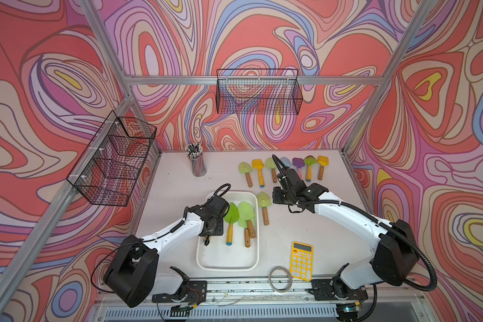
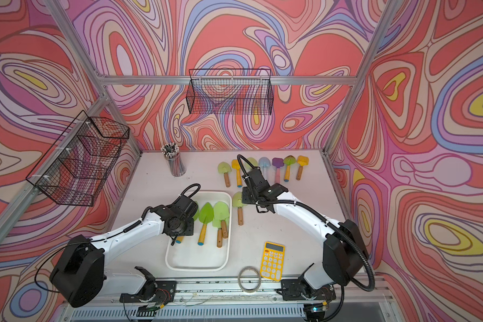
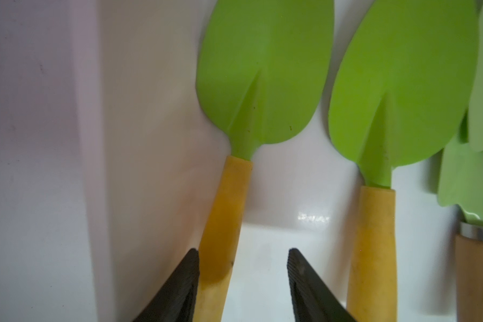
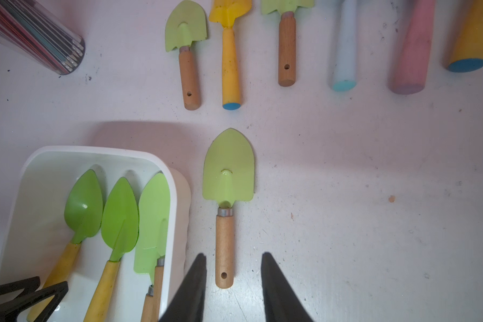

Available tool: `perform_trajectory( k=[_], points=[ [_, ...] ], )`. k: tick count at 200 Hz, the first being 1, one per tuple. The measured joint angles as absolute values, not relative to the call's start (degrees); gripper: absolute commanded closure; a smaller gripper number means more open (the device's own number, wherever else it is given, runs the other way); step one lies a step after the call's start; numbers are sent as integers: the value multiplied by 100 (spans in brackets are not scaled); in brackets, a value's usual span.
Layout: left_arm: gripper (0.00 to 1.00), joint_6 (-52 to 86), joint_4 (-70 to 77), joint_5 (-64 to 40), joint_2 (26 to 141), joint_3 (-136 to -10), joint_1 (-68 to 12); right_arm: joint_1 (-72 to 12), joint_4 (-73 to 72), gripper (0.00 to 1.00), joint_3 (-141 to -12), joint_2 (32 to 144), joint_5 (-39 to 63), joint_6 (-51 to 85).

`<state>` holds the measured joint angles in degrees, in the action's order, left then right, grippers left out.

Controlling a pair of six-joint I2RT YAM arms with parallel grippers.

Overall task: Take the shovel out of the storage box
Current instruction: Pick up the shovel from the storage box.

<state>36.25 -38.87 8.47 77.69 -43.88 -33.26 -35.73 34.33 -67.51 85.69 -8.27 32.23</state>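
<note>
White table (image 1: 179, 200), scuffed. Storage box (image 1: 226, 258) lies on it, long sides running away from the robot's base.

Left gripper (image 3: 243, 253) is low inside the box with its jaws parted. One finger (image 3: 184, 281) lies against the handle of the shovel (image 3: 262, 69), the other stands clear of it. Nothing is clamped.

Right gripper (image 4: 233, 255) is outside the box's right long wall. Its jaws are apart and clear of the wooden handle end of a lone shovel (image 1: 263, 199) lying between them.

The shovel lies by the box's left long wall, its long axis along that wall. Its bright green blade points to the box's far short wall, its yellow handle to the near one.

Second shovel (image 1: 231, 216) lies beside it, same heading. Two pale green shovels (image 1: 246, 213) overlap by the right wall.

Row of shovels (image 1: 308, 161) beyond the box's far end.

Yellow calculator (image 1: 301, 260) right of the box's near end; key print too small to read. Tape ring (image 1: 280, 279) just beside it.
</note>
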Motion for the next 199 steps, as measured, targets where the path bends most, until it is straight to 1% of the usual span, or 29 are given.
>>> perform_trajectory(
  k=[55,68,110,140,167,190,199],
  points=[
    [47,4007,-3944,961,7800,-4117,-3701,-3573,3459,67,-6582,8506,-862,3153],
    [52,4075,-3964,978,7800,-4091,-3721,-3573,3452,67,-6536,8484,-860,3146],
    [62,4171,-3983,1041,7800,-4082,-3758,-3573,3404,69,-6431,8471,-834,3133],
    [64,4178,-4012,1109,7861,-4088,-3758,-3573,3385,70,-6416,8471,-792,3133],
    [69,4160,-4012,1118,7957,-4091,-3758,-3573,3376,70,-6394,8442,-790,3133],
    [70,4106,-4007,1092,8034,-4095,-3800,-3573,3378,74,-6379,8405,-788,3107],
    [75,4077,-4005,1081,8058,-4097,-3806,-3573,3380,75,-6379,8388,-788,3116]
  ],
)
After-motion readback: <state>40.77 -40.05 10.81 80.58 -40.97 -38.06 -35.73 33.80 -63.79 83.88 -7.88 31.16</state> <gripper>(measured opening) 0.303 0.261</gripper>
